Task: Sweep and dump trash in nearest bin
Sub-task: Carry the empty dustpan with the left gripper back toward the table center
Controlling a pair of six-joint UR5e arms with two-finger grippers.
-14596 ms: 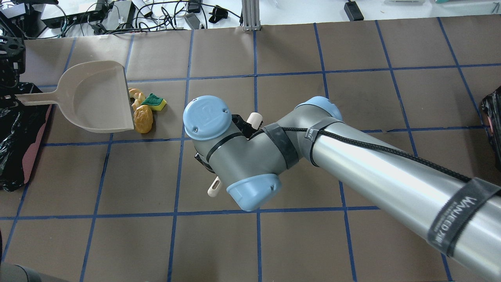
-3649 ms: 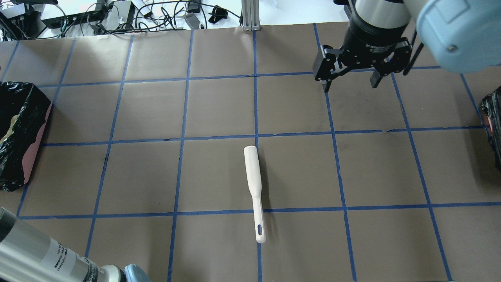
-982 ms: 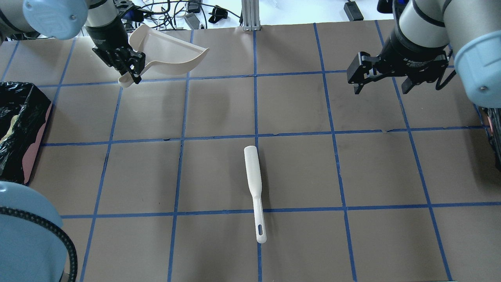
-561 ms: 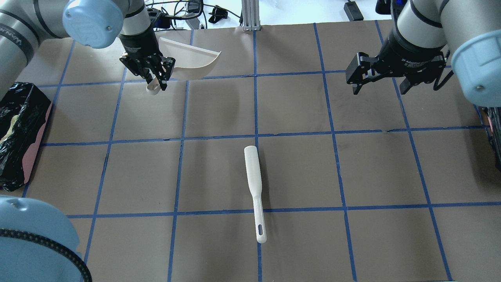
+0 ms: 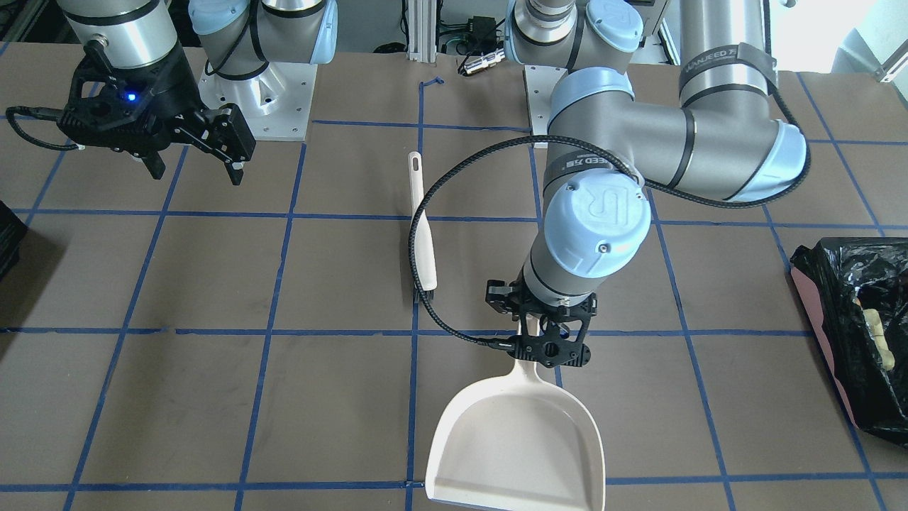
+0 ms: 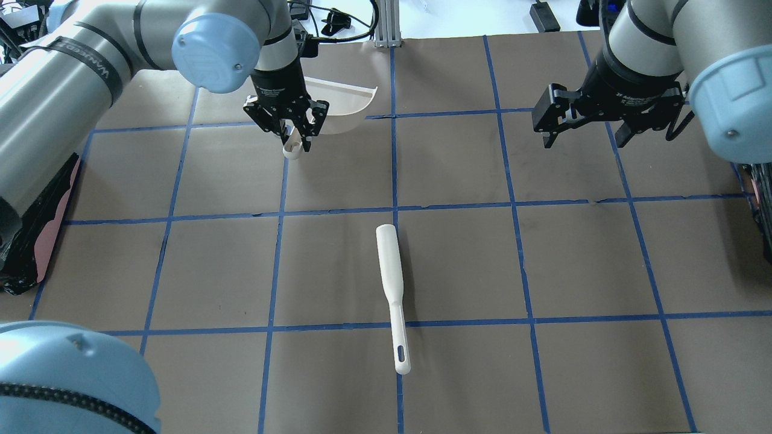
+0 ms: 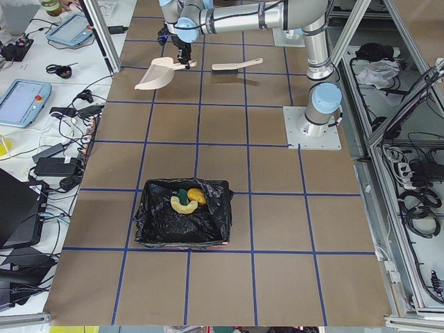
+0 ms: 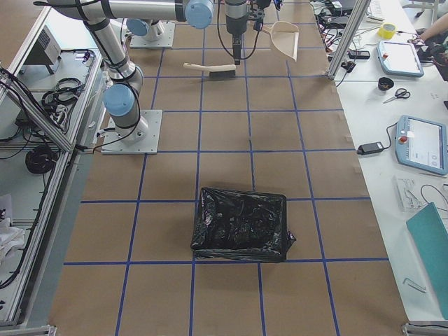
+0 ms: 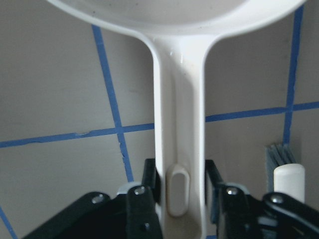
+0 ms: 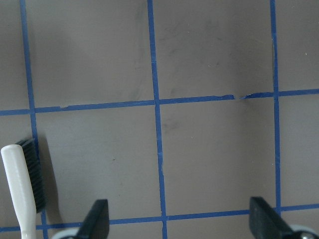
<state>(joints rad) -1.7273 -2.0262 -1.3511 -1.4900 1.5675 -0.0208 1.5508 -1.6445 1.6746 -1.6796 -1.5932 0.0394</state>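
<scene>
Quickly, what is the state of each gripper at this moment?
Left gripper: closed on the handle of the dustpan.
Right gripper: open, holding nothing.

**Silver tubes, pale blue caps**

The left arm [image 5: 716, 135] and right arm [image 5: 120, 28] are brushed-silver tubes with grey joints and screw-fastened pale blue caps [image 5: 599, 223]. A black braided cable [image 5: 440, 179] and a "WANJEED" strap [image 5: 723, 67] dress the left. The left tool [image 5: 543, 341] and right tool [image 5: 195, 174] are black.

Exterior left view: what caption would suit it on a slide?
Trash lies in the bin; dustpan held up beside the brush.
</scene>
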